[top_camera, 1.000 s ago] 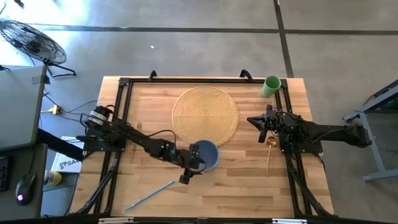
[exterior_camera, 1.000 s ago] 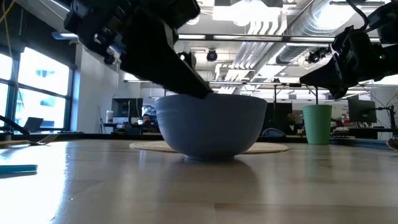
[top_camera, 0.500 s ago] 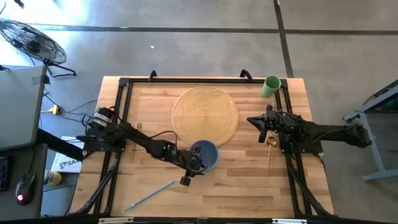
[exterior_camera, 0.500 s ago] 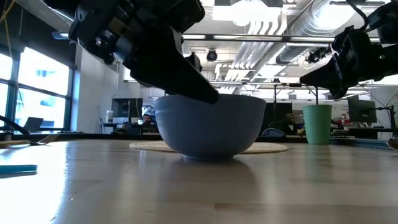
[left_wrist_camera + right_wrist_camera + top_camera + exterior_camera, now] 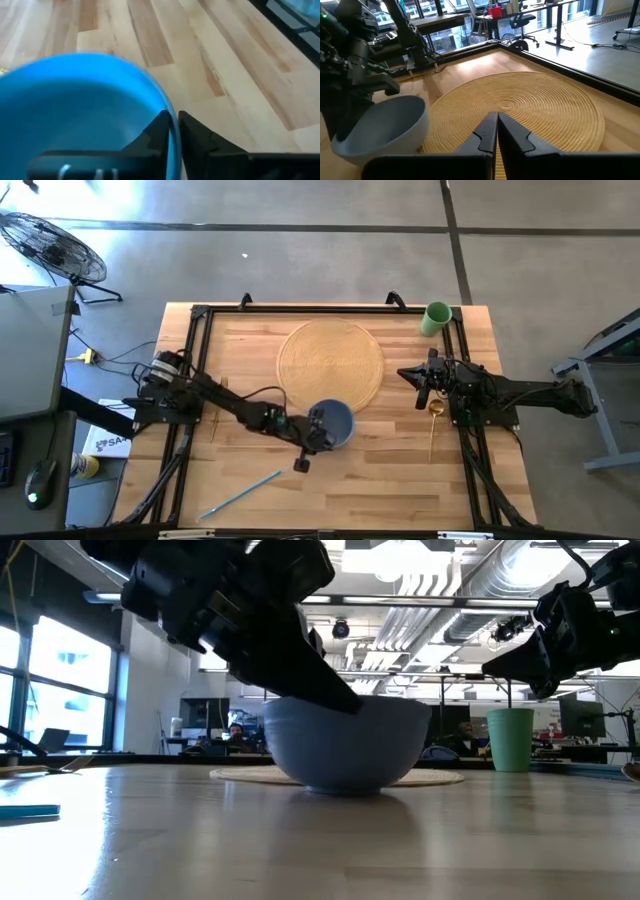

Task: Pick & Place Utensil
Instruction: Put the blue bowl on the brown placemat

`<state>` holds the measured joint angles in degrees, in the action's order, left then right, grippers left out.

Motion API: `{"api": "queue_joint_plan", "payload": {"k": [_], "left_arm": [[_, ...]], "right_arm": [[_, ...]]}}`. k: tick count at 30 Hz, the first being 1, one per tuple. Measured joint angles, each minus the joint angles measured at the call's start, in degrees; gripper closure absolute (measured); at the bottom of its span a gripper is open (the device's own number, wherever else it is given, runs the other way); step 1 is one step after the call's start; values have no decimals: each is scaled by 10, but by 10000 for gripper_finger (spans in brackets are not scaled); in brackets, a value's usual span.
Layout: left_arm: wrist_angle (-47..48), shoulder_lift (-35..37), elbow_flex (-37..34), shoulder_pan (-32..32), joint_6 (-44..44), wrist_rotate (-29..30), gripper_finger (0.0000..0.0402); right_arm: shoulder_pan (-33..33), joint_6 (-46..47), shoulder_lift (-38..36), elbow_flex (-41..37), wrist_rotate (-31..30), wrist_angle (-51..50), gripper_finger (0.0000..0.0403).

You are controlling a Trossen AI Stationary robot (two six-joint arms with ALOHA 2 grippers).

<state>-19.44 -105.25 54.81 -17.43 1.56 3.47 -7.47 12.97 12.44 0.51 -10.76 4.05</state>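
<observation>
A blue bowl [image 5: 334, 423] sits on the table, partly over the near edge of a round woven placemat [image 5: 330, 360]. My left gripper [image 5: 318, 434] is shut on the bowl's near-left rim. My right gripper [image 5: 420, 383] hovers shut at the right of the placemat, holding nothing. A gold spoon [image 5: 433, 423] lies on the table just near of it. A long blue utensil [image 5: 240, 494] lies near the table's front-left edge. In the right wrist view the bowl [image 5: 380, 127] looks tipped. My left gripper has the bowl's rim [image 5: 172, 131] between its two fingers, one inside the bowl and one outside. The fingers come slanting down from the table's near-left side. The bowl's base stays on the table [image 5: 345, 788].
A green cup [image 5: 436, 317] stands at the far right corner. A fork [image 5: 218, 393] lies at the table's left by the black frame rail [image 5: 196, 370]. Bare wood shows along the near edge, right of the blue utensil.
My left gripper has taken hold of the bowl's rim. The bowl has shifted a little toward the table's right and far side, and now looks slightly tipped.
</observation>
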Motion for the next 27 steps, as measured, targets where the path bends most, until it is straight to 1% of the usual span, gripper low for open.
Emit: {"api": "queue_joint_plan", "payload": {"k": [2,4,8,13,15,17,20,24,27], "left_arm": [[-1,1,0,8,3,-9,388],[-3,1,0,16,14,-21,394],[1,6,0,21,28,-26,390],[15,14,4,3,28,-20,396],[55,18,20,-5,18,-5,396],[109,20,40,-11,5,29,396],[148,21,68,-5,-17,70,395],[151,34,79,25,-43,67,395],[143,45,72,63,-44,63,394]], "right_arm": [[0,0,0,0,0,0,394],[0,0,0,0,0,0,394],[0,0,0,0,0,0,398],[0,0,0,0,0,0,395],[0,0,0,0,0,0,395],[0,0,0,0,0,0,396],[0,0,1,0,0,0,395],[0,0,3,0,0,-1,393],[0,0,3,0,0,0,395]]}}
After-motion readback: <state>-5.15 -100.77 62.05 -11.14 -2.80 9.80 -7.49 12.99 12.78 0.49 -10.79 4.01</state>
